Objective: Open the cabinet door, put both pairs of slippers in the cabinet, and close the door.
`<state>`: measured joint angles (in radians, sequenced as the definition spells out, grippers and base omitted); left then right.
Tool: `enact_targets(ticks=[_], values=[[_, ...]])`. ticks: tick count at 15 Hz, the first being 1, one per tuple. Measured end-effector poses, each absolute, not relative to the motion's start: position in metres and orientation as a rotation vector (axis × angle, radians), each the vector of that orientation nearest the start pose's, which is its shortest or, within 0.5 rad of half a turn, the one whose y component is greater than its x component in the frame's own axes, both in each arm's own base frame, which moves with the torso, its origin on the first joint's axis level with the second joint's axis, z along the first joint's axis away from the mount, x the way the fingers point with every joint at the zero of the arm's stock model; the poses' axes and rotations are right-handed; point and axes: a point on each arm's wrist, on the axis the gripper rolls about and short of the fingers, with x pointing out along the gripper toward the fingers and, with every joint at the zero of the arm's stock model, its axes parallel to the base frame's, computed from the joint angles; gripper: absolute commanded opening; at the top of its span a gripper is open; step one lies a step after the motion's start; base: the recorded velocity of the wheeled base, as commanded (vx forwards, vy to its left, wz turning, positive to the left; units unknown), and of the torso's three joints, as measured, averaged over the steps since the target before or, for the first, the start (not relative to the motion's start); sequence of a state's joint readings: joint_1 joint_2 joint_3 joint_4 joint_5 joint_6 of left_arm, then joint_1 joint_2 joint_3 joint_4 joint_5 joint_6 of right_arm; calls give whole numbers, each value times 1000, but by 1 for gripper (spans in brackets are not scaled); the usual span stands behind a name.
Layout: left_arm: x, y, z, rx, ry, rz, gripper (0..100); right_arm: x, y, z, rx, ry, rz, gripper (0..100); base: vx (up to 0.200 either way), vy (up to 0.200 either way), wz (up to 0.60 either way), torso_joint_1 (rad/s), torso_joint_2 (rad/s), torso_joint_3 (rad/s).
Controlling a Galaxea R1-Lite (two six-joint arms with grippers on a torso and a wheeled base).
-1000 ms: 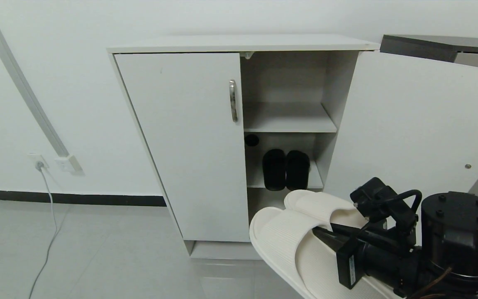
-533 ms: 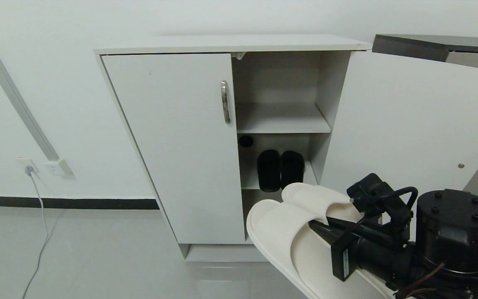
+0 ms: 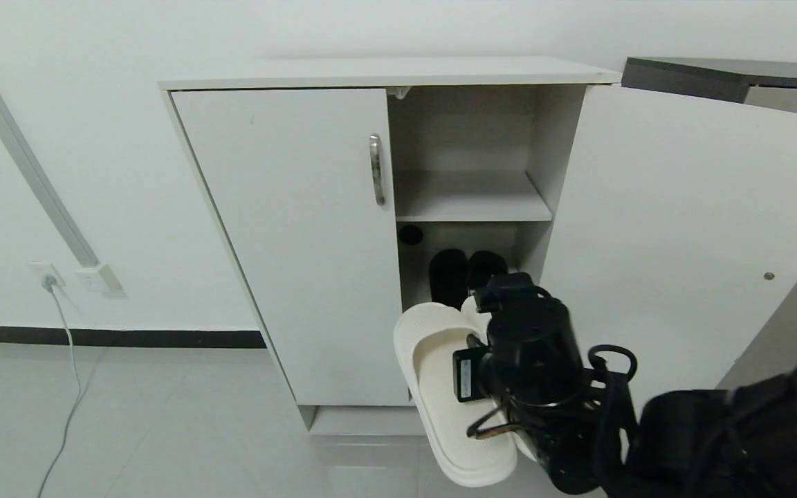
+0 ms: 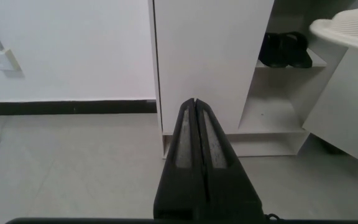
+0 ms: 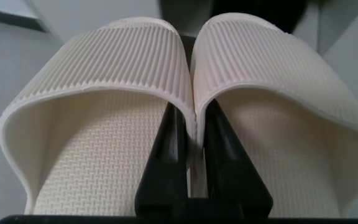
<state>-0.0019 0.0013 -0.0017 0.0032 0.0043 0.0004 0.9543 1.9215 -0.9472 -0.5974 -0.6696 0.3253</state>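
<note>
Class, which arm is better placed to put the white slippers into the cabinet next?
Right. The right fingers hold the white slippers pinched together before the open cabinet. The left fingers are shut on nothing, farther off.

Three views, one cabinet [image 3: 288,242].
Head camera looks forward and down from mid-distance, open door [image 3: 682,221] at 3 o'clock; left wrist, low, shares its black slippers [image 4: 275,50]; right wrist sits close against white slippers [image 5: 110,62].

No readable text, number or sign, one small white label [image 3: 463,377] on the black wrist housing [image 3: 530,346] of the right arm, just beside the white slippers [image 3: 429,360], its print too small to make out.
</note>
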Motion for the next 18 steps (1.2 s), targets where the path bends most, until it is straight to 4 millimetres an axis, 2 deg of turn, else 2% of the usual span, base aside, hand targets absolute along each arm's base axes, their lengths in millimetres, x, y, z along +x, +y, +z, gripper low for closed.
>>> enact_targets(ticks=[3, 7, 12, 16, 18], values=[[-23, 0, 76, 1, 3, 2, 0, 242, 299, 155, 23, 323, 65, 0, 0, 0, 0, 0, 0, 0], [-23, 0, 76, 0, 2, 4, 0, 268, 304, 188, 16, 208, 2, 0, 0, 0, 0, 0, 0, 0], [-23, 0, 76, 0, 2, 4, 0, 276, 302, 210, 17, 86, 6, 0, 0, 0, 0, 0, 0, 0], [-23, 0, 76, 0, 3, 4, 0, 278, 301, 209, 21, 82, 2, 0, 0, 0, 0, 0, 0, 0], [-23, 0, 76, 0, 3, 4, 0, 278, 301, 209, 22, 83, 3, 0, 200, 0, 0, 2, 5, 5]])
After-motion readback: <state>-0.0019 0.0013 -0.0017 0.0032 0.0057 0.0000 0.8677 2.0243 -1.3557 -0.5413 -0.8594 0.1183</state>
